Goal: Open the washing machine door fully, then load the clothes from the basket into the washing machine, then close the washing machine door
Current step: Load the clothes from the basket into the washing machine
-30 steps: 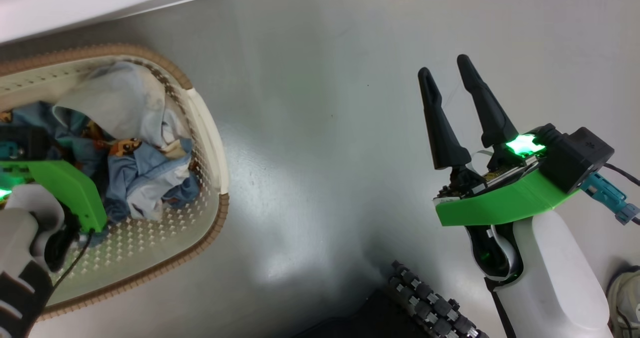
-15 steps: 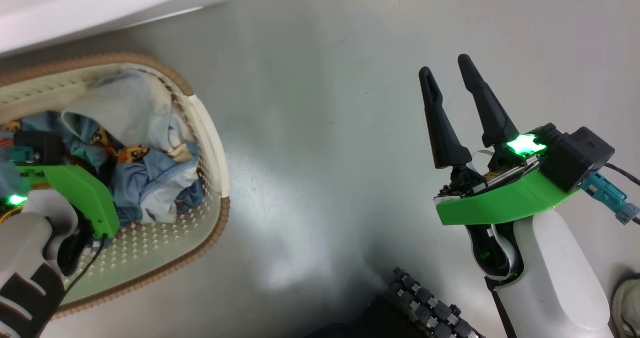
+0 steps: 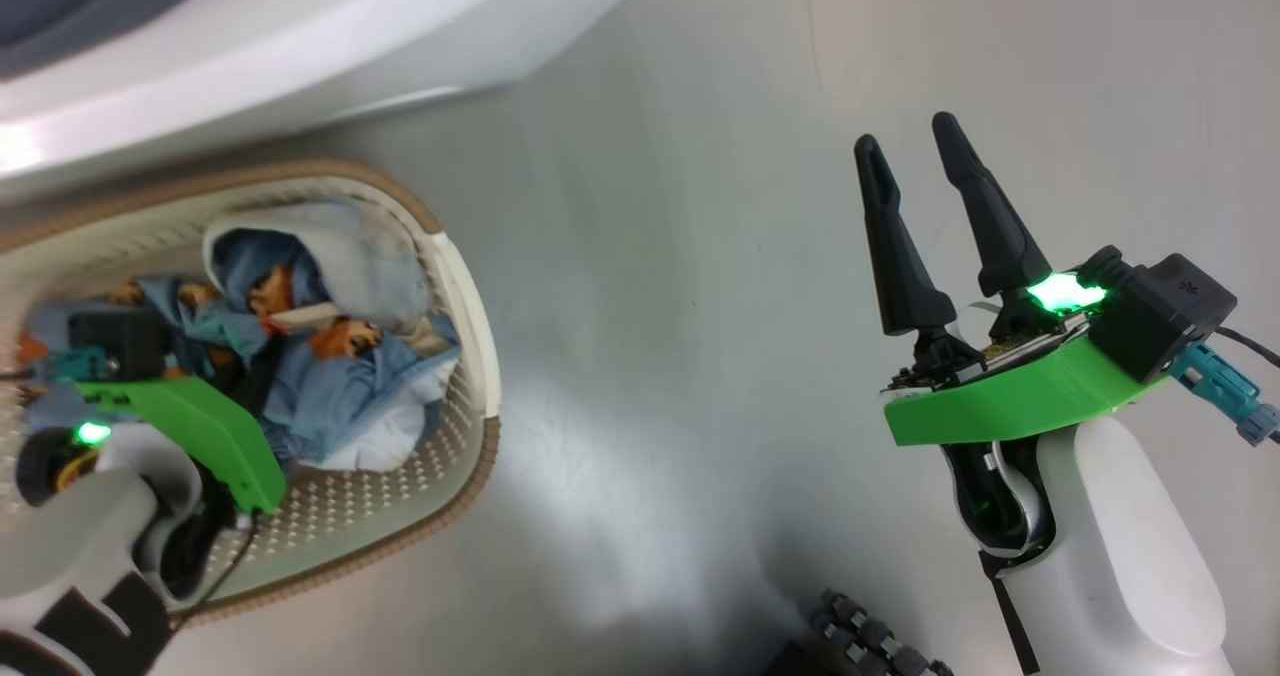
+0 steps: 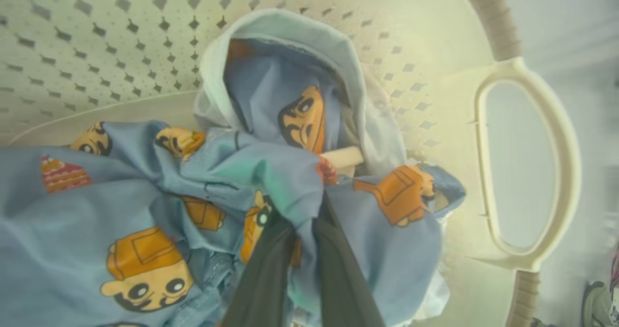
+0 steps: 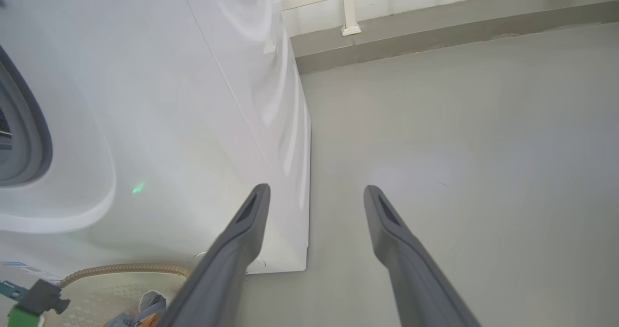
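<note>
Left gripper (image 4: 302, 215) is pinched closed; right gripper (image 3: 905, 131) stands spread wide.

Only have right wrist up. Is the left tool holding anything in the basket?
Observer: Yes. In the left wrist view, the left tool is shut on the clothes, with a fold of blue bear-print fabric pinched between its fingers.
Operator: Where's the pile sitting?
Observer: Bunched against the basket wall, right beside its side handle.
Operator: Anything in there besides fabric?
Observer: A pale stick-like piece pokes out of the folds just past the fingertips. I can't tell what it is.
</note>
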### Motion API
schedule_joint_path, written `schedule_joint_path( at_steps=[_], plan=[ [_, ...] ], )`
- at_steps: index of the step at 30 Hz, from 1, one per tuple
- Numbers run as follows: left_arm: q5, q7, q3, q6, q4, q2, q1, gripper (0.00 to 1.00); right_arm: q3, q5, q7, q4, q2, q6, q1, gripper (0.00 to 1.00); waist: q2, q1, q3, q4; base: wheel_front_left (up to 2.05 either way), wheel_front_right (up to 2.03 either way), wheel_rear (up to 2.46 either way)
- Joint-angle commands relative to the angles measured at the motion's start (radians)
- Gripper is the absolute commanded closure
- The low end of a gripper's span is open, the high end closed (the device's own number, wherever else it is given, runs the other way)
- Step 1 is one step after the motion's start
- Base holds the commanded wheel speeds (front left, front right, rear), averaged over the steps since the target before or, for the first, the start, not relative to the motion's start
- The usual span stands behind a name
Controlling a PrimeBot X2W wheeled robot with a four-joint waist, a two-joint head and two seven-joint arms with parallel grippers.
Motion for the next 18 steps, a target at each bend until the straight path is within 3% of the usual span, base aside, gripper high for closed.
schedule_joint_path(
  at_steps=[1, 11, 18],
  plan=[
    [-0.015, -0.028, 0.015, -0.003, -0.033, 0.031, 0.033, 1.0, 0.006, -0.017, -0.005, -0.01, 0.0, 0.002, 0.03, 0.0, 0.0, 0.0, -0.069, 0.034, 0.0, 0.0, 0.0],
    [-0.029, -0.061, 0.06, -0.003, -0.14, 0.033, 0.106, 1.0, -0.027, -0.05, -0.005, 0.015, 0.0, 0.002, 0.062, 0.0, 0.0, 0.0, -0.208, 0.089, 0.0, 0.0, 0.0],
    [0.1, -0.062, 0.202, -0.003, -0.215, 0.017, 0.199, 1.0, -0.048, -0.08, -0.005, 0.044, 0.0, 0.002, 0.093, 0.0, 0.0, 0.0, -0.329, 0.135, 0.0, 0.0, 0.0]
  ],
)
